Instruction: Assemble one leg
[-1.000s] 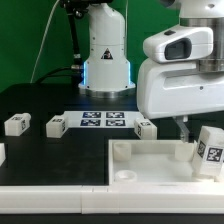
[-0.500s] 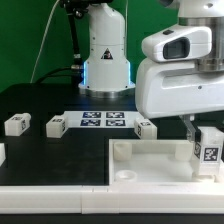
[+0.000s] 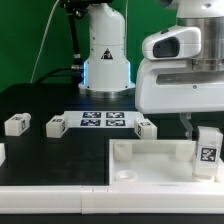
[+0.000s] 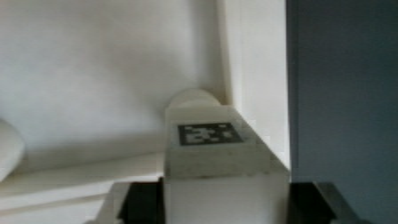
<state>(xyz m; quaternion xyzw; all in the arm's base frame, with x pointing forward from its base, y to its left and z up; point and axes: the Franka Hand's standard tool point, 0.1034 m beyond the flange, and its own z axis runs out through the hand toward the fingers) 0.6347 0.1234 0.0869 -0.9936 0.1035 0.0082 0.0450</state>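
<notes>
Two-finger gripper [image 4: 222, 202] clamped on the small chunky white plastic leg [image 3: 208, 151] with its square black-and-white tag, upright at the wide white rimmed tray's [image 3: 150, 166] corner, exterior view's right.

Plain green backdrop wall [image 3: 30, 35] behind, evenly lit with no hard shadows; matte black tabletop [image 3: 40, 100] in front of it, white marker board [image 3: 103, 120] lying flat near its middle.

Exterior cam: low, mid-range, looks across black tabletop [image 3: 40, 100] toward white robot base [image 3: 105, 55]. Wrist cam: tight, sighting down the pincer [image 4: 222, 203]. Overlap: small white tagged plastic leg [image 3: 208, 150], wide white rimmed plastic tray [image 3: 150, 152].
</notes>
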